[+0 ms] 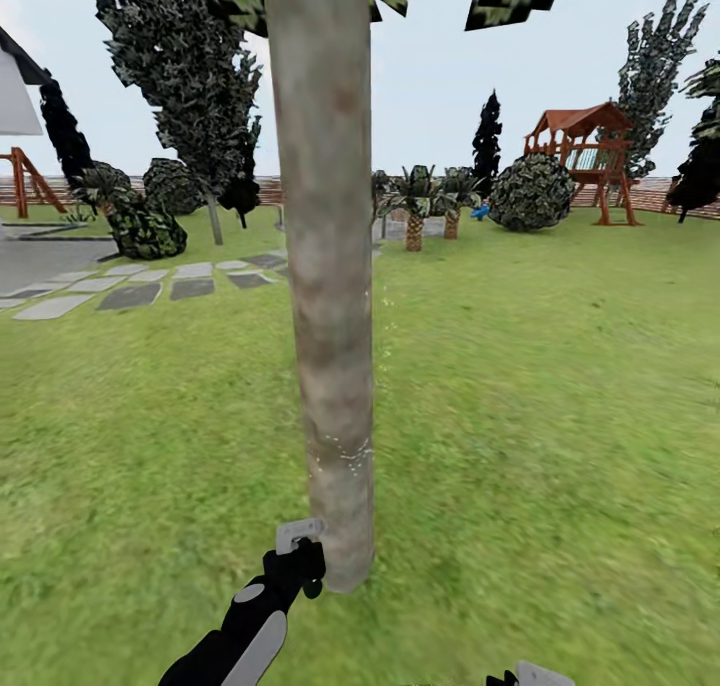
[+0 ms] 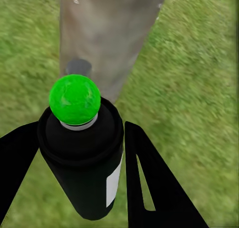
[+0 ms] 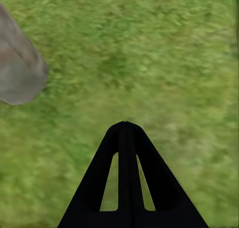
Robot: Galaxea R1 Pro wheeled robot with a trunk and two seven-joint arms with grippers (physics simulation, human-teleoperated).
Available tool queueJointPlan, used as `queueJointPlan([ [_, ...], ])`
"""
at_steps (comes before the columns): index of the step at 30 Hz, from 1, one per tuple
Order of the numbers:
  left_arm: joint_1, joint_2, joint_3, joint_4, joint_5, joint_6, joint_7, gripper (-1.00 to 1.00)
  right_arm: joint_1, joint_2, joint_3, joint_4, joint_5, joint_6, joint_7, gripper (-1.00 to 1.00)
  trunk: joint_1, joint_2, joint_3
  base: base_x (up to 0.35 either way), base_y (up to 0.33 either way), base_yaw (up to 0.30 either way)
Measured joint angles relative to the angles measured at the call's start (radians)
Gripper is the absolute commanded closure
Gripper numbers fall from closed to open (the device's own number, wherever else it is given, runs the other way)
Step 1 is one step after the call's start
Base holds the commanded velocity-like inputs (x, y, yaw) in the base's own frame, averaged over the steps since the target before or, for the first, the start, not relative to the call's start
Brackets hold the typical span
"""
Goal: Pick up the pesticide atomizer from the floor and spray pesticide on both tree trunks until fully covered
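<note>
Site: a grass lawn bounded by a slatted wooden fence, with stepping stones near its left edge and a wooden play tower at the far right.

A thick, straight tree trunk of mottled grey-brown bark stands centre, rising from the grass directly ahead. A few fine white specks mark its lower part; most of the bark looks bare.

The left claw grips the sprayer, a smooth black cylinder with a glossy green dome cap, held just beside the trunk base. The right claw hangs over bare grass, fingers pressed together, holding nothing.

Assessment: spraying is at an early stage. Recommended: keep the nozzle facing the bark at close range and work steadily up and around the column, since the far side is hidden.
</note>
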Motion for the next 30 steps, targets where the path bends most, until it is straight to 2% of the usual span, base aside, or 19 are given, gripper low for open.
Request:
queueJointPlan([
  [4,0.0,0.0,0.0,0.0,0.0,0.0,0.0,1.0,0.0,0.0,0.0,0.0,0.0,0.0,0.0,1.0,0.0,0.0,0.0,0.0,0.312,-0.215],
  [9,0.0,0.0,0.0,-0.01,-0.001,0.001,0.002,1.0,-0.001,0.0,-0.001,0.0,0.003,0.0,0.0,1.0,0.0,0.0,0.0,0.0,0.055,-0.033],
  [11,0.0,0.003,-0.001,-0.046,-0.002,0.012,0.01,1.0,-0.001,0.0,-0.002,0.0,0.002,0.0,0.0,1.0,0.0,0.0,0.0,0.0,0.008,-0.005],
  [13,0.0,0.005,0.001,-0.169,-0.001,0.117,0.06,1.0,0.0,0.0,-0.002,-0.001,0.001,0.0,0.0,1.0,0.0,0.0,0.0,0.0,0.003,-0.002],
  [15,0.0,0.006,0.005,-0.277,0.003,0.265,0.1,1.0,0.0,0.0,-0.002,0.0,0.001,0.0,0.0,1.0,0.0,0.0,0.0,0.0,0.001,0.0],
  [16,-0.001,0.005,0.008,-0.332,0.005,0.382,0.117,1.0,-0.001,0.0,-0.002,0.0,0.0,0.0,0.0,1.0,0.0,0.0,0.0,0.0,0.0,0.0],
  [18,-0.012,-0.001,0.015,-0.394,0.001,0.511,0.143,1.0,0.0,0.0,-0.002,0.0,0.0,0.0,0.0,1.0,0.0,0.0,0.0,0.0,0.0,0.0],
  [19,-0.028,-0.004,0.019,-0.417,-0.002,0.555,0.167,1.0,0.0,0.0,-0.002,0.0,0.001,0.0,-0.001,1.0,0.0,0.0,0.0,0.0,0.0,0.0],
  [20,-0.068,-0.018,0.023,-0.437,0.003,0.61,0.208,1.0,-0.001,0.0,-0.002,0.0,0.001,0.0,0.0,1.0,0.0,0.0,0.0,0.0,0.0,0.0],
  [22,-0.17,-0.074,0.029,-0.454,0.009,0.719,0.276,1.0,0.0,0.0,-0.002,0.001,0.001,0.0,0.0,1.0,0.0,0.0,0.0,0.0,0.0,0.0],
  [23,-0.213,-0.092,0.032,-0.457,0.004,0.754,0.302,1.0,0.0,0.0,-0.002,0.001,0.001,0.001,0.0,1.0,0.0,0.0,0.0,0.0,0.0,0.0],
  [27,-0.353,-0.139,0.038,-0.459,0.014,0.812,0.355,1.0,-0.002,0.001,-0.001,0.03,0.0,0.0,0.0,1.0,0.0,0.0,0.0,0.0,0.0,0.0],
  [29,-0.408,-0.15,0.041,-0.459,0.048,0.812,0.395,1.0,-0.003,0.002,-0.001,0.038,0.0,0.0,0.0,1.0,0.0,0.0,0.0,0.0,0.0,0.0],
  [30,-0.434,-0.154,0.043,-0.459,0.082,0.812,0.435,1.0,-0.003,0.002,-0.001,0.04,0.0,0.0,0.0,1.0,0.0,0.0,0.0,0.0,0.0,0.0],
])
